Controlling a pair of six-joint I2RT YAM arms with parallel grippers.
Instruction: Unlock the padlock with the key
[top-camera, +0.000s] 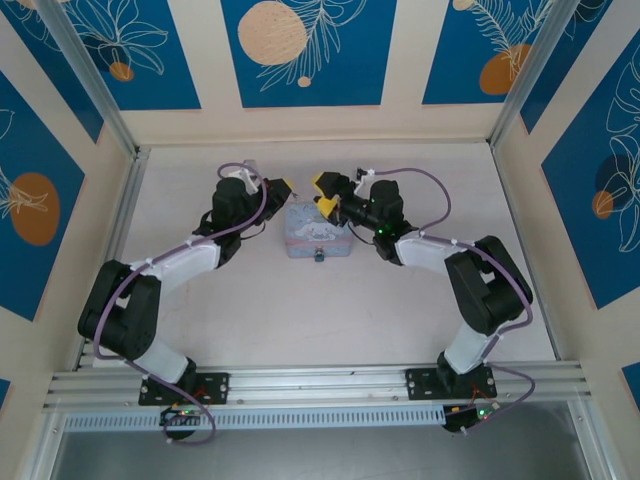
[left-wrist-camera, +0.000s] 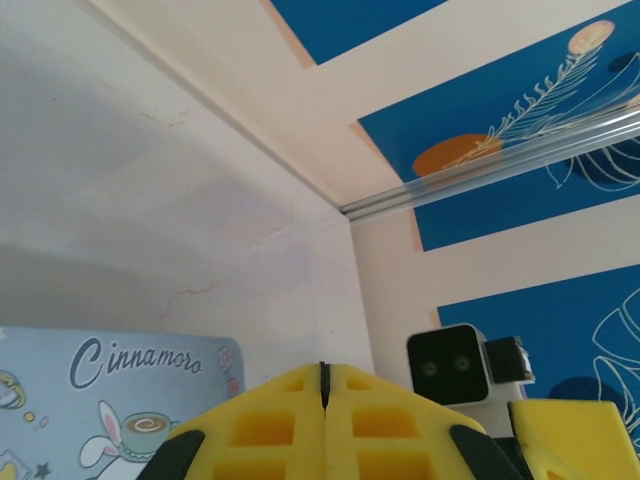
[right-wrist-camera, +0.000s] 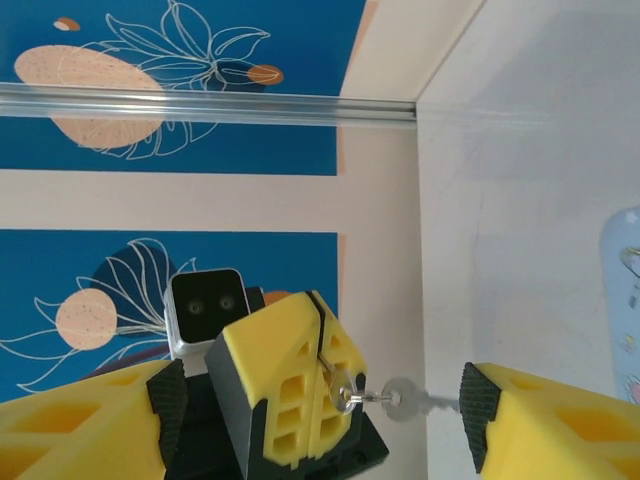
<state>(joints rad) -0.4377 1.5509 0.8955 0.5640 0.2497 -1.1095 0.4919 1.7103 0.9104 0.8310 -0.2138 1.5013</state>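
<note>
Left hand (top-camera: 283, 187) clamped, right hand (top-camera: 325, 195) spread wide.

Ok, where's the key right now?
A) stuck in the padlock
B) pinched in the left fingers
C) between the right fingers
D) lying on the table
B: the right wrist view shows the left fingers shut, with the key sticking out from their seam, while the right fingers stand open around nothing.
</note>
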